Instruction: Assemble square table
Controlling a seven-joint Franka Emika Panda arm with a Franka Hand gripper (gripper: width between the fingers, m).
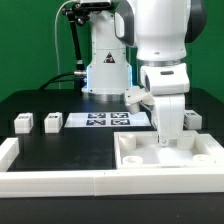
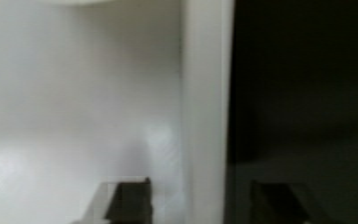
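The arm (image 1: 160, 40) stands at the exterior view's right. Its thick white last link is upright and the wrist is turned straight down, so the gripper (image 1: 170, 133) points at the table (image 1: 70, 150) over the far side of the slab (image 1: 150, 178). In the wrist view the two dark fingers (image 2: 126, 200) stand apart on either side of the slab's rim (image 2: 206, 100). A sliver of space shows between each finger and the rim, so they are released and grasp nothing.

At the exterior view's far left, the rail (image 1: 50, 181) is long, white, smooth and square-edged. It runs along the table's front and turns a corner up the left side. Behind it sit the first leg (image 1: 22, 123) and the second leg (image 1: 52, 122), short white blocks set near each other, each with a black-and-white tag on its face. Just beside the second leg lies the marker board (image 1: 105, 120), a thin flat white sheet printed with two rows of tags.

The slab lies at the right front of the matte black table, underside up, near the rail's end. It is pale matte plastic with a raised rim and a round pocket at each near corner. A third leg (image 1: 195, 120), another tagged block, stands just behind its far right corner. In the wrist view the slab's pale floor lies on one side of the rim and the black table on the other.
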